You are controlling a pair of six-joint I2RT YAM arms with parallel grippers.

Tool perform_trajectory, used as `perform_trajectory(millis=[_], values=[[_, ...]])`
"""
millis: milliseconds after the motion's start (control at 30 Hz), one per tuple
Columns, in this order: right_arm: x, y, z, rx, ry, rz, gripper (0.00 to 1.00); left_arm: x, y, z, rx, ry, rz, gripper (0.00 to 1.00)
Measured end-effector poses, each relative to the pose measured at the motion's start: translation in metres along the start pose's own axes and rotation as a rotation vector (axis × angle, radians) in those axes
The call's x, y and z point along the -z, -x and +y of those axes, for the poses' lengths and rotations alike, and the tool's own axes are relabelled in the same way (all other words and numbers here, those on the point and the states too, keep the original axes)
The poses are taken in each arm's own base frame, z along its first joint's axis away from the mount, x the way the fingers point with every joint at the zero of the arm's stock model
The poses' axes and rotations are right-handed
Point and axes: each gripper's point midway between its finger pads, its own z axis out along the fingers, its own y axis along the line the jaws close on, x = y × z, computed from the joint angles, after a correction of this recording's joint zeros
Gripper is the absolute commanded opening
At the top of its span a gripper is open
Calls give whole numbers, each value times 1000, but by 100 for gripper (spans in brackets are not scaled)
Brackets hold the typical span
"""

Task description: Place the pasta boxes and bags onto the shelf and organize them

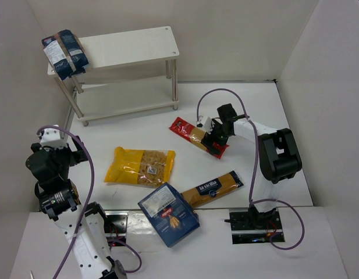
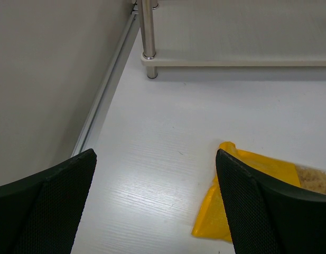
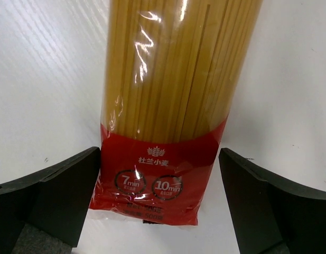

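Starting at the left, the left gripper [image 2: 157, 211] shows in its wrist view only as two dark fingers [image 2: 46, 206] cut off by the bottom edge, spread wide with nothing between them over bare table [image 2: 152, 159]. The shelf [image 1: 138, 42] stands at the table's far left; that wrist view catches only one leg and the edge of its lower board. One dark-blue bag lies on the left end of the top board, hiding that corner, its white labels too small to read. The yellow bag [image 1: 139, 167] lies flat mid-table, pasta showing through its window; in the left wrist view a finger covers most of it. The box [image 1: 168, 214], blue with a red logo, lies at the near edge between the arm bases, its print unreadable. Just right of it the blue pack [image 1: 212, 188] lies slanted, its white lettering too small to be sure of. The red pack [image 1: 198, 136] lies further back and right, its middle hidden by the right gripper [image 1: 213, 139], which is spread wide with a finger just beside each side of the pack's red end; whether they touch I cannot tell. Up close the label reads "杜兰小麦", "7 min" and "10 min", and the pack's far end runs out of frame.
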Motion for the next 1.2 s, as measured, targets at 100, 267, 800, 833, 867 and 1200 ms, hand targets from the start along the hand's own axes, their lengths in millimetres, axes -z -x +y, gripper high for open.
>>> perform_trajectory(millis=[100,267,800,833,867,1200], values=[[-3,0,-2,-6,-8,10,100,1,1,0,-1,0,-3,99],[-12,6,1,26,-13,32,100,1,1,0,-1,0,-3,99],[-18,43,-10,63,-64,18,0,3,2,1,-3,9,-14,99],[-18,43,-10,60,-62,18,0,3,2,1,-2,9,-13,99],[-18,44,-9,56,-61,15,0,3,2,1,-2,9,-13,99],[26,55,27,-32,37,-31,0,5,4,1,-6,10,-25,99]])
